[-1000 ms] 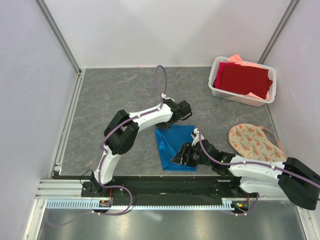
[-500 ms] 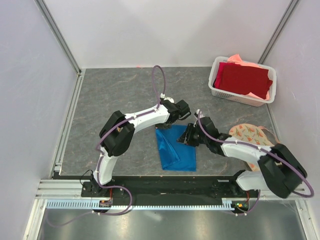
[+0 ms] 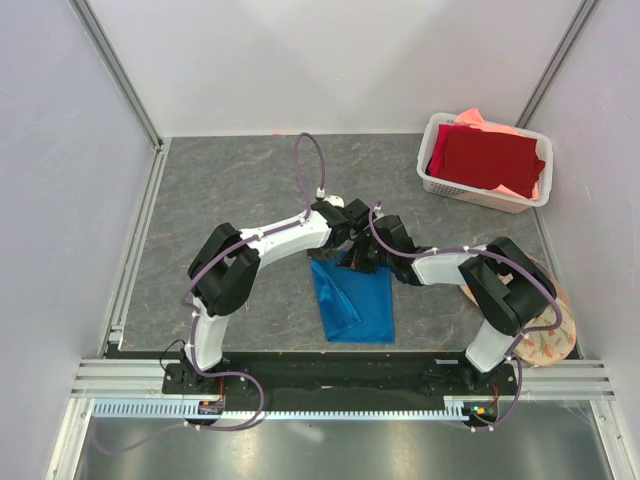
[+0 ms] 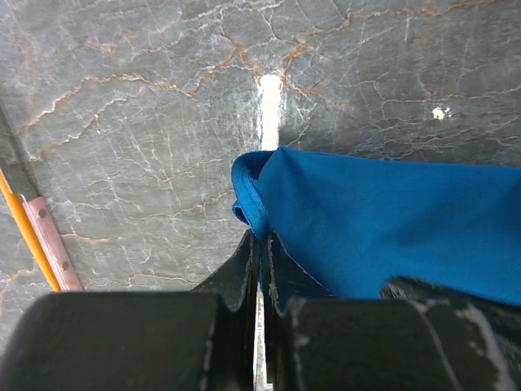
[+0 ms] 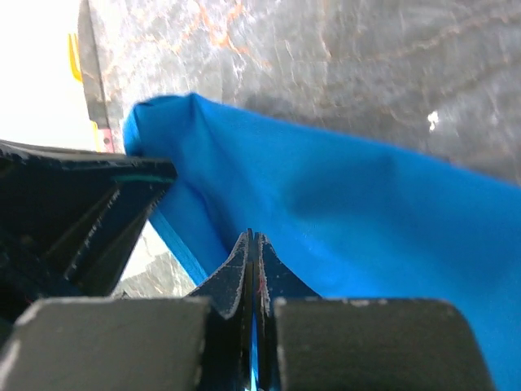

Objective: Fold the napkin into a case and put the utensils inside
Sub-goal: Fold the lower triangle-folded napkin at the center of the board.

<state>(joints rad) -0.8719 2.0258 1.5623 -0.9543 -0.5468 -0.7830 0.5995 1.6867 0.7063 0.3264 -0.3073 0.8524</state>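
Note:
The bright blue napkin (image 3: 357, 302) lies folded in a narrow shape on the grey table, in front of the arm bases. Both grippers meet at its far edge. My left gripper (image 3: 343, 240) is shut on a rolled corner of the napkin (image 4: 254, 195), and the cloth runs off to the right of the left gripper (image 4: 260, 239). My right gripper (image 3: 362, 262) is shut on the same cloth (image 5: 342, 204), with blue showing between the tips of the right gripper (image 5: 254, 237). The left gripper's dark body (image 5: 73, 212) sits just to its left. The utensils are at the left edge of the left wrist view.
A white basket (image 3: 434, 182) at the far right holds a dark red cloth (image 3: 487, 158) over a salmon-pink one. A round floral mat (image 3: 545, 335) lies at the near right, mostly under the right arm. A thin yellow utensil (image 4: 18, 224) crosses the left wrist view's left edge.
My right gripper moved from the napkin's near side up to its far edge beside the left gripper and shut on the cloth. The left gripper kept its hold, shifting slightly left.

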